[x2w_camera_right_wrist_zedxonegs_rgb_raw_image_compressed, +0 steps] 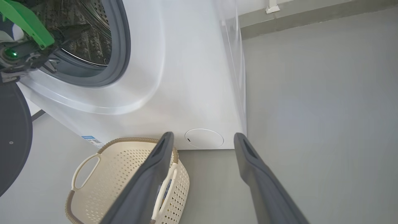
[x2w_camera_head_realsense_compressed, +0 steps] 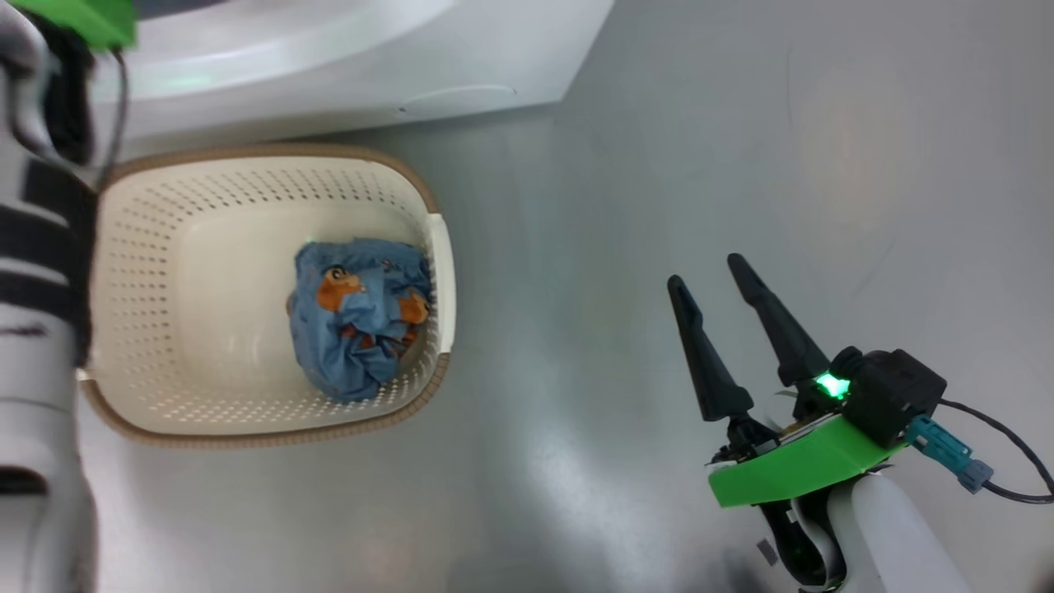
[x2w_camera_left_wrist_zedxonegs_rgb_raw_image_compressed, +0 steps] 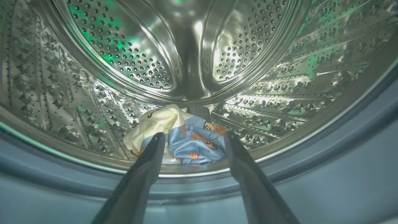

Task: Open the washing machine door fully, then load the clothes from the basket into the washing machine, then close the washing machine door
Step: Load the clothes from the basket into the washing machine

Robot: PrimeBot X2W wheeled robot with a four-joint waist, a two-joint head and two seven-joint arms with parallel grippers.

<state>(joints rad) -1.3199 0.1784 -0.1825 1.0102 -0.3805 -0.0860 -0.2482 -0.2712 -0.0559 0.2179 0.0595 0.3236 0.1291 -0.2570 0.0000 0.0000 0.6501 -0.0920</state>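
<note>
The washing machine (x2w_camera_right_wrist_zedxonegs_rgb_raw_image_compressed: pixel 186 77) stands with its door (x2w_camera_right_wrist_zedxonegs_rgb_raw_image_compressed: pixel 14 133) swung open at the left edge. My left gripper (x2w_camera_left_wrist_zedxonegs_rgb_raw_image_compressed: pixel 195 135) reaches into the steel drum (x2w_camera_left_wrist_zedxonegs_rgb_raw_image_compressed: pixel 124 46), open and holding nothing. Just beyond its fingertips, a heap of light blue and cream clothes (x2w_camera_left_wrist_zedxonegs_rgb_raw_image_compressed: pixel 186 141) lies on the drum floor. The cream basket (x2w_camera_head_realsense_compressed: pixel 140 272) sits on the floor before the machine (x2w_camera_head_realsense_compressed: pixel 329 66). A crumpled blue bundle of clothes (x2w_camera_head_realsense_compressed: pixel 358 317) rests against its right wall. My right gripper (x2w_camera_head_realsense_compressed: pixel 706 273) hovers open over bare floor, well to the right of the basket (x2w_camera_right_wrist_zedxonegs_rgb_raw_image_compressed: pixel 124 174).
The grey floor (x2w_camera_head_realsense_compressed: pixel 617 206) spreads to the right of the basket and the machine. A round filter cap (x2w_camera_right_wrist_zedxonegs_rgb_raw_image_compressed: pixel 203 138) sits low on the washer's front. My left arm (x2w_camera_head_realsense_compressed: pixel 41 288) runs along the left edge, past the basket's rim. A wall base (x2w_camera_right_wrist_zedxonegs_rgb_raw_image_compressed: pixel 311 15) lies behind.
</note>
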